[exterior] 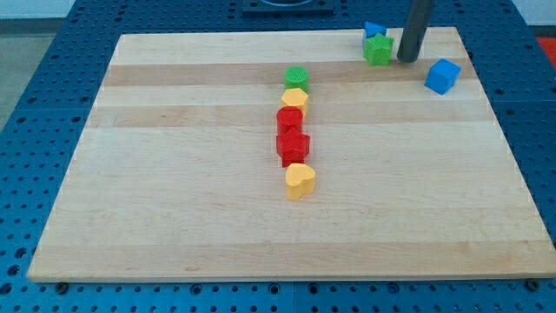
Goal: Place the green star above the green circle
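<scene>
The tabletop (174,217) is a pale wooden board of glued planks, lying on a blue perforated base (26,278) that shows on all sides. The arm has no hand, only a dark rod holding nothing; my tip (406,59) rests near the view's top right, just right of the green star (378,49). A blue block (373,31) sits behind the star, a blue cube (442,76) further right. Well apart, at centre, the green circle (296,77) heads a column: yellow block (295,98), two red blocks (292,135), yellow heart (300,180).
</scene>
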You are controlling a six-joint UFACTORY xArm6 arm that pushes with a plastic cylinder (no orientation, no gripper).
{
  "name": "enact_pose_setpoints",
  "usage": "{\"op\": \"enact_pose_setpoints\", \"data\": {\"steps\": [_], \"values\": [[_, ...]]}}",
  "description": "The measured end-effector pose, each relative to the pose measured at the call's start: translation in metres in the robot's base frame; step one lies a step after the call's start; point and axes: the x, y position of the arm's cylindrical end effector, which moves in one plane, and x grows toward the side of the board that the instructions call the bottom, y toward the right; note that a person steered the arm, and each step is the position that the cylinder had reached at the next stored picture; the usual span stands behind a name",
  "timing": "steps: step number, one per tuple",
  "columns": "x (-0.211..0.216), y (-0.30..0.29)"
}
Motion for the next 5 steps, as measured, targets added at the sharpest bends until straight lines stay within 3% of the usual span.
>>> {"op": "enact_pose_setpoints", "data": {"steps": [5], "values": [[-0.017,-0.025]]}}
